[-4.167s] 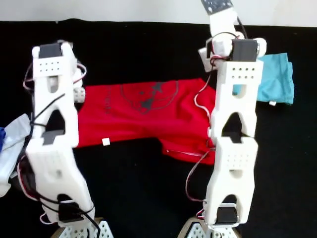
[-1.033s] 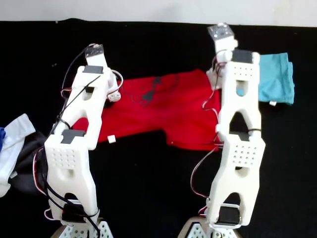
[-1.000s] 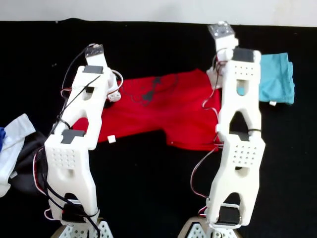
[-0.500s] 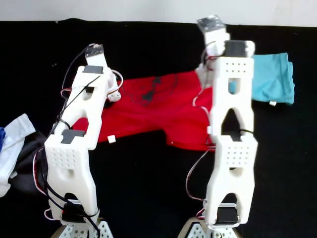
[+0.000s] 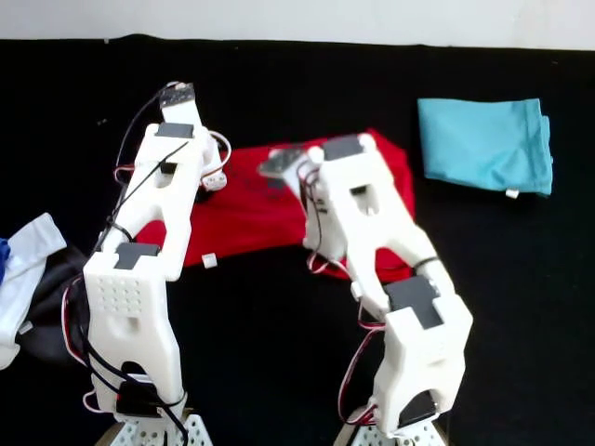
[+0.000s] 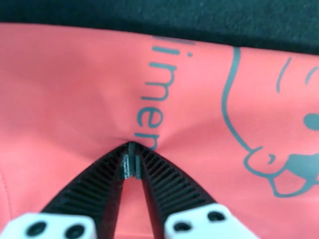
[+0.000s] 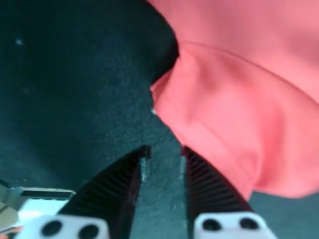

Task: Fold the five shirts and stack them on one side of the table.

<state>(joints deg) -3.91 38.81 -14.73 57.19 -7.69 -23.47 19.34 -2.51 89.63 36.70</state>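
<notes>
One black table (image 5: pixel 279 84) is stretching back to a pale wall (image 5: pixel 279 19). At its left edge a loose pile of clothes (image 5: pixel 23 269), white, blue and dark, is lying. Next, the left gripper (image 6: pixel 130 167) is pinching a fold of the red shirt (image 5: pixel 246 218), fingers clenched on the cloth beside its print. That shirt is lying across the table's middle. The right gripper (image 7: pixel 162 159) is hanging at the shirt's bunched edge, fingers parted, grasping nothing. Far right, a folded teal shirt (image 5: pixel 483 144) is resting well apart.

Black table (image 5: pixel 279 84), pale wall (image 5: pixel 279 17) behind
</notes>
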